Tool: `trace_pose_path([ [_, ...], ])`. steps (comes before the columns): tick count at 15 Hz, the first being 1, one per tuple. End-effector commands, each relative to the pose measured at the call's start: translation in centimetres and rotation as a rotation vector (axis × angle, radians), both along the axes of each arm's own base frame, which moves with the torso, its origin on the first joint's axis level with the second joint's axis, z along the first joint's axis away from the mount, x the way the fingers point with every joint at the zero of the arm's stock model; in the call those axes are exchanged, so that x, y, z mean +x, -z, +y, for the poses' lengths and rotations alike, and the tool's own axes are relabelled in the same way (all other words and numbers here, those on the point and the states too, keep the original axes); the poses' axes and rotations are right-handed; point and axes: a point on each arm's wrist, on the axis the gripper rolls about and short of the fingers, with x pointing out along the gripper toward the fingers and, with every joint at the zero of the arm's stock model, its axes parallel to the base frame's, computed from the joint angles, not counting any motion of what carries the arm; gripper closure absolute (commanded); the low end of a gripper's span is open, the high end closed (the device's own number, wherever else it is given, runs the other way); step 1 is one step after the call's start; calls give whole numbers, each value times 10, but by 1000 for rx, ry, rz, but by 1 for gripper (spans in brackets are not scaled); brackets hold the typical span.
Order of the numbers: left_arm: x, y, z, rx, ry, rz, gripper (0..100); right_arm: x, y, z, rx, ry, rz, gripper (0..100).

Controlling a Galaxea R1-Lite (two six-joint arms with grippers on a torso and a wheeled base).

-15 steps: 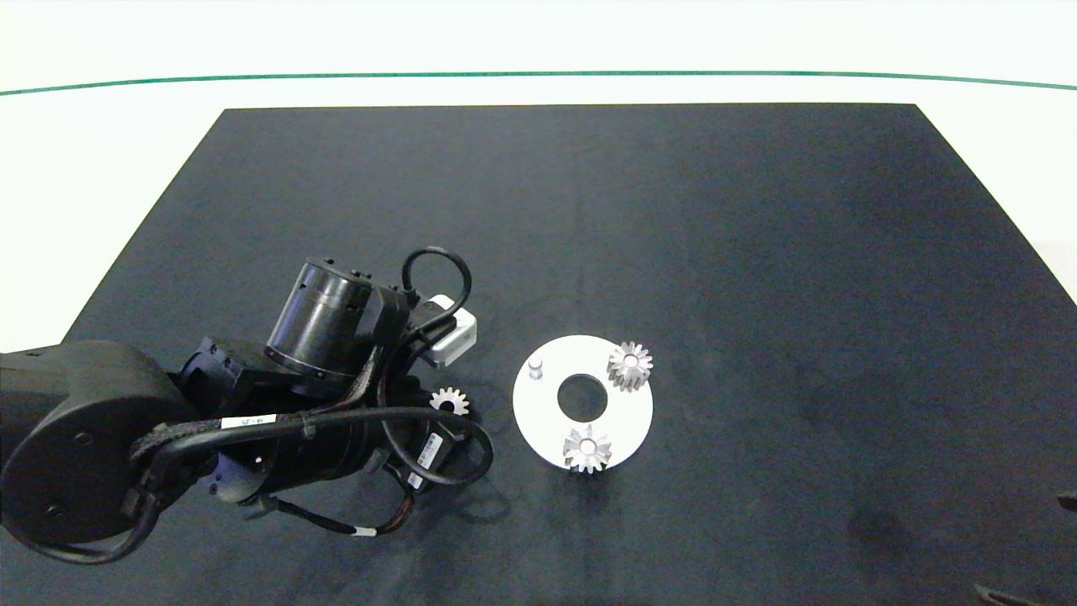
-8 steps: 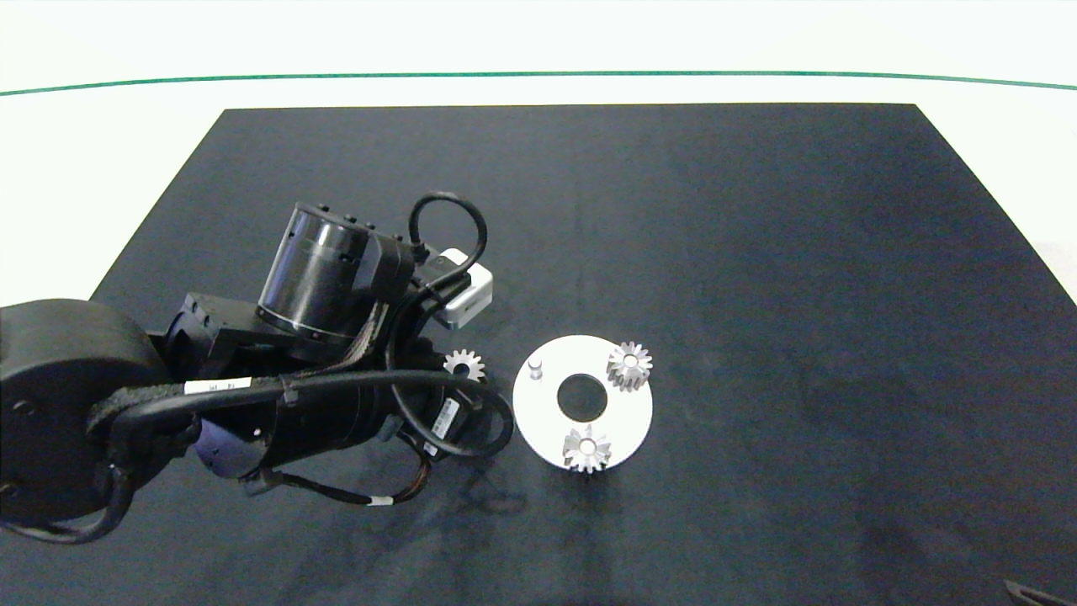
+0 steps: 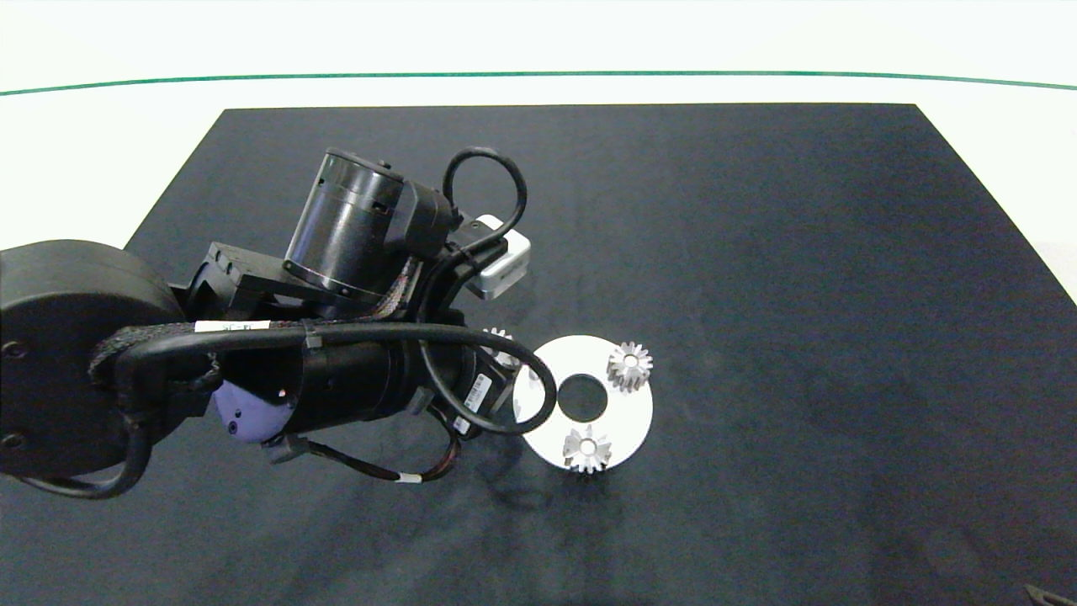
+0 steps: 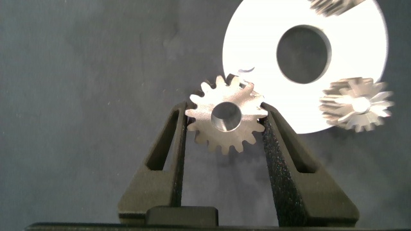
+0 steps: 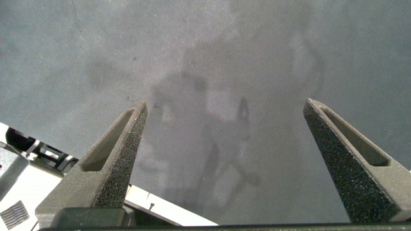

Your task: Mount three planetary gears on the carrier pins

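A robotics lab bench: a plain black mat (image 3: 757, 252) covers a white table (image 3: 101, 151) edged with a green line (image 3: 538, 74).

Left arm enters from 9 o'clock edge, wrist angled toward 3 o'clock; left end effector (image 4: 226, 125) clamped on gear (image 4: 226, 120), one finger (image 4: 176, 144) each side of teeth. Right end effector (image 5: 226, 128) spread wide, fingers well apart, hanging above bare surface (image 5: 212, 58).
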Motion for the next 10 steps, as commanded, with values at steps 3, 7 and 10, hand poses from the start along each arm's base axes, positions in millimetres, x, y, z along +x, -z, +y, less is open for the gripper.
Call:
trace_pose_path([
  [3,11,5,-19,9,19,7,100,-1,1,0,-5,-4,6,0],
  [7,14,2,-28,-1,34,-5,100,-1,1,0,-9,-6,5,0],
  [10,15,5,-32,10,30,-5,100,-1,1,0,-12,-11,3,0],
])
